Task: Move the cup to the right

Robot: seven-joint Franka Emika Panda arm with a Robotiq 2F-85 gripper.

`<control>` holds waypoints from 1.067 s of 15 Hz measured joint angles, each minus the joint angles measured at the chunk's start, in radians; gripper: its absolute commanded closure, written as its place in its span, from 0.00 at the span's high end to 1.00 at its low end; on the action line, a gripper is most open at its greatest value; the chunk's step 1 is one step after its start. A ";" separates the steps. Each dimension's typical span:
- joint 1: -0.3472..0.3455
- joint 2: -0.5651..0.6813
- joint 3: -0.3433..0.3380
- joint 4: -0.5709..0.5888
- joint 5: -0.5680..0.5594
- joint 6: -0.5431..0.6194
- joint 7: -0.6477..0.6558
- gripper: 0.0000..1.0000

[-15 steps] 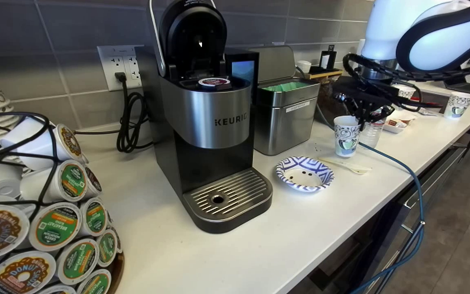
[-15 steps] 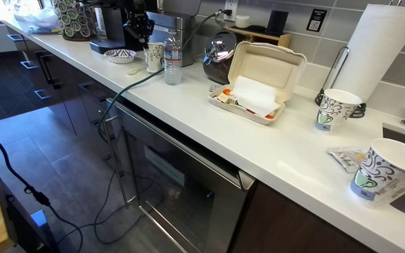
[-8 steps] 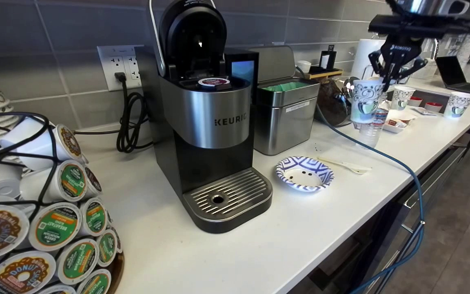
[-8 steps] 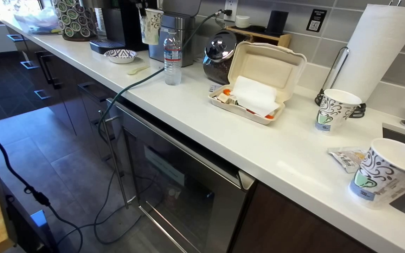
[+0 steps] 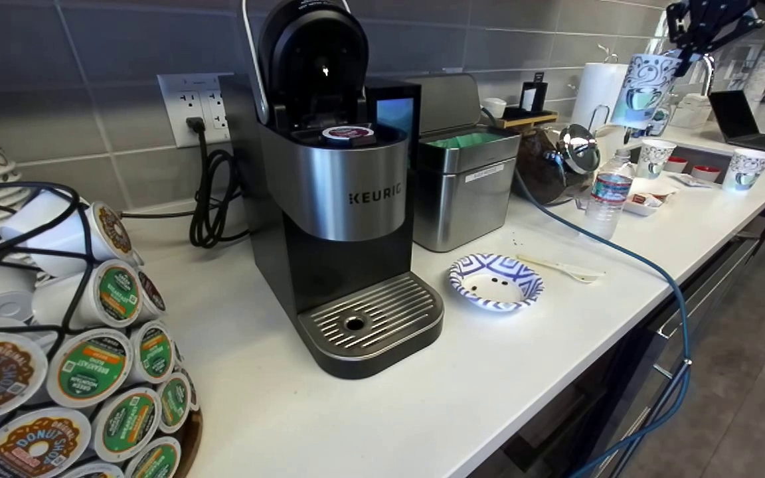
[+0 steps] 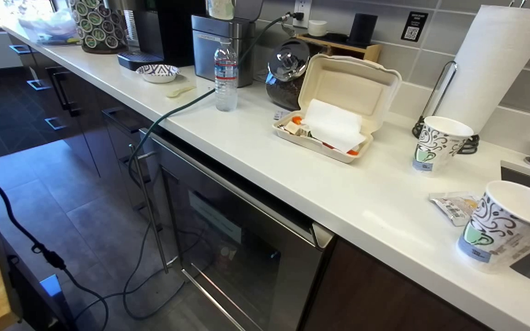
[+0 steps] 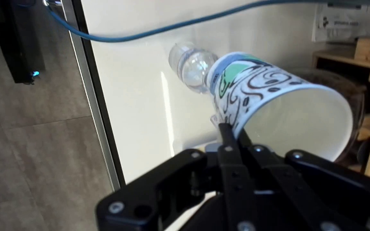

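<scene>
In the upper right of an exterior view, the cup (image 5: 645, 91) is held above the white counter (image 5: 276, 425), below and left of the gripper (image 5: 683, 65), its rim pinched between nearly closed fingers. Grey tiles (image 5: 176, 40) are seen behind, floor (image 5: 748, 385) at lower right.

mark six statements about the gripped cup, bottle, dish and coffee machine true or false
1. The gripper holds a cup by its rim. True.
2. The bottle stands upright on the counter. True.
3. That cup rests on the counter. False: it is held up in the air.
4. The dish sits beside the coffee machine. True.
5. The coffee machine is closed. False: its lid stands open.
6. The dish is plain white. False: it has a blue pattern.
</scene>
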 measured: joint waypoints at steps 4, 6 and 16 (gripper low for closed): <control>-0.053 0.021 -0.044 0.035 -0.071 0.000 0.123 0.01; -0.067 0.048 -0.059 0.034 -0.137 0.000 0.196 0.01; -0.072 0.166 -0.103 0.005 -0.303 -0.052 0.429 0.01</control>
